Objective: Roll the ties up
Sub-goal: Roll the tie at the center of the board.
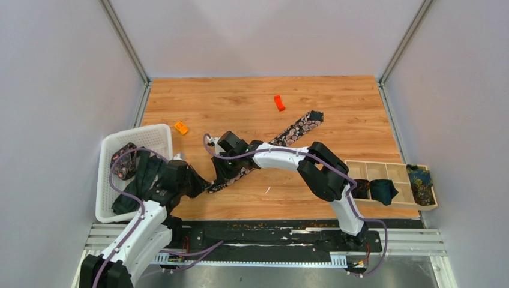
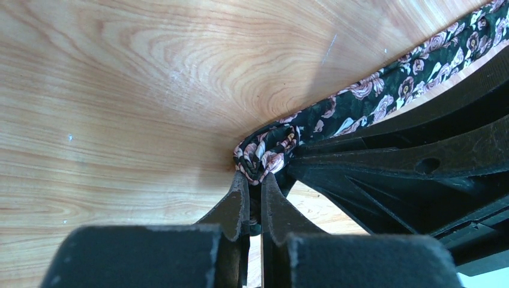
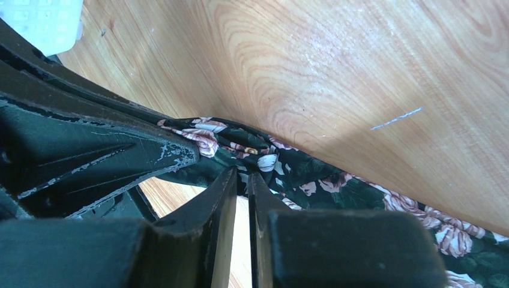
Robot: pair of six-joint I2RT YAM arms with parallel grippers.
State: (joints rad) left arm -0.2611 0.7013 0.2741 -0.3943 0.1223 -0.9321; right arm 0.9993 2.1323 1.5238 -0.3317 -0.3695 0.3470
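The black tie with pink-white flowers [image 1: 294,129] lies diagonally on the wooden table, its wide end at the far right. Its near left end is bunched into a small fold [image 2: 264,153]. My left gripper [image 1: 203,182] is shut on that folded end, as the left wrist view [image 2: 255,178] shows. My right gripper [image 1: 225,173] is shut on the same tie just beside it [image 3: 242,174]. The two grippers almost touch. The tie [image 3: 360,192] runs off to the right in the right wrist view.
A white basket [image 1: 157,135] at the left holds more dark ties [image 1: 141,174]. A wooden compartment tray [image 1: 393,171] at the right holds a dark teal tie [image 1: 382,191] and a blue-yellow one [image 1: 420,180]. One orange and one red block lie on the table.
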